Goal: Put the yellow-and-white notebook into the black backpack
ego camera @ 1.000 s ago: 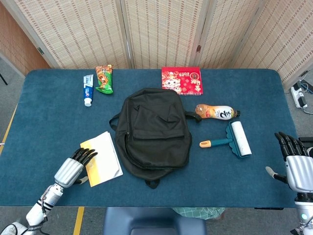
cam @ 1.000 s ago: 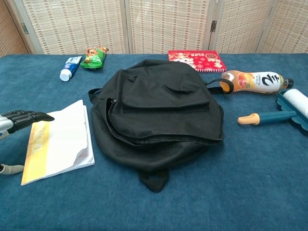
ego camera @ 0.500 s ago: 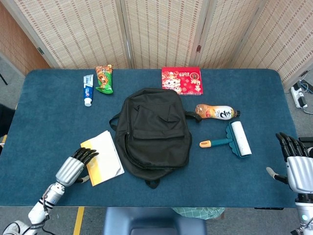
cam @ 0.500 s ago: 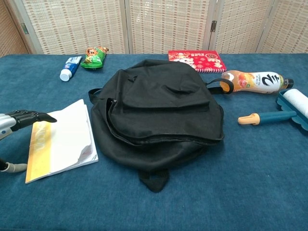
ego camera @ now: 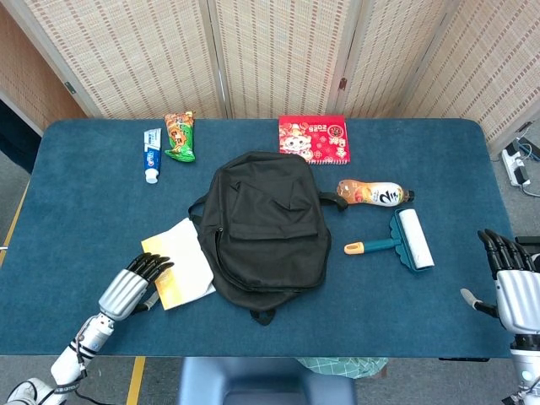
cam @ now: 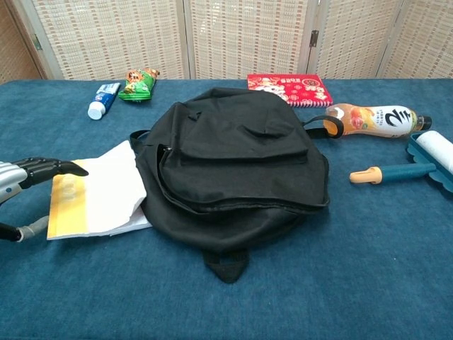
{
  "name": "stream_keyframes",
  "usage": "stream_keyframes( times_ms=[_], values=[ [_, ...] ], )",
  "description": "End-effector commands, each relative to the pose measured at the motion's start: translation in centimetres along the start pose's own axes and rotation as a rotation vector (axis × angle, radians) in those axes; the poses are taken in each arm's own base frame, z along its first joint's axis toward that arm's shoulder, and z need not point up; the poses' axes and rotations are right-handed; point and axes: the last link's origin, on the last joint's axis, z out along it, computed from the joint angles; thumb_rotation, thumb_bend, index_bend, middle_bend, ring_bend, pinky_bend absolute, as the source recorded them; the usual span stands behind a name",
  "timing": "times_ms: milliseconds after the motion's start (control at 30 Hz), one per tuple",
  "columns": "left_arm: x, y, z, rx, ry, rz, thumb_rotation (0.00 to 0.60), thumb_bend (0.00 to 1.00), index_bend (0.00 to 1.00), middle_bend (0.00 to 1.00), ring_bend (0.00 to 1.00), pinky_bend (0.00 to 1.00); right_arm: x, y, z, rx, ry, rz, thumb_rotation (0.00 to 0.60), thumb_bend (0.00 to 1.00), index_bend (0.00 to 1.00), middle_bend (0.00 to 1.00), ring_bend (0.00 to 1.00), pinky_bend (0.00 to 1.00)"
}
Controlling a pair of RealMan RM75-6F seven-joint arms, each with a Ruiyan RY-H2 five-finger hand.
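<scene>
Reaching low from the near left corner of the table, my left hand (ego camera: 135, 284) lies with its dark fingers (cam: 49, 168) stretched nearly straight over the yellow edge of the yellow-and-white notebook (ego camera: 180, 263), the thumb down beside that edge; whether it pinches the cover I cannot tell. My right hand (ego camera: 512, 283) is held level off the table's right edge, fingers apart, holding nothing.

That notebook lies with its yellow edge tilted up a little, its far side tucked against or just under the left flank of the black backpack (ego camera: 266, 228). The backpack lies flat in the middle of the blue table (ego camera: 84, 202), and its inside is not visible.

Beyond it sit a toothpaste tube (ego camera: 152, 154) and a green snack packet (ego camera: 179, 136) side by side, and a red booklet (ego camera: 314, 138). Right of the backpack lie an orange drink bottle (ego camera: 371, 192) and a teal lint roller (ego camera: 402, 240).
</scene>
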Motion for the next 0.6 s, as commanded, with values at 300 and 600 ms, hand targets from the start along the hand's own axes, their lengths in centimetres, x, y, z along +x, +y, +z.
stream_keyframes(
  times_ms=[300, 600],
  values=[
    [0.1, 0.3, 0.7, -0.007, 0.009, -0.029, 0.600, 0.50, 0.19, 0.19, 0.16, 0.17, -0.1, 0.1, -0.1, -0.006, -0.002, 0.003, 0.600, 0.05, 0.00, 0.11, 0.12, 0.12],
    [0.2, 0.4, 1.9, -0.002, 0.025, -0.065, 0.600, 0.50, 0.25, 0.19, 0.16, 0.17, 0.1, 0.3, -0.4, -0.011, 0.002, 0.003, 0.600, 0.05, 0.00, 0.11, 0.12, 0.12]
  ],
)
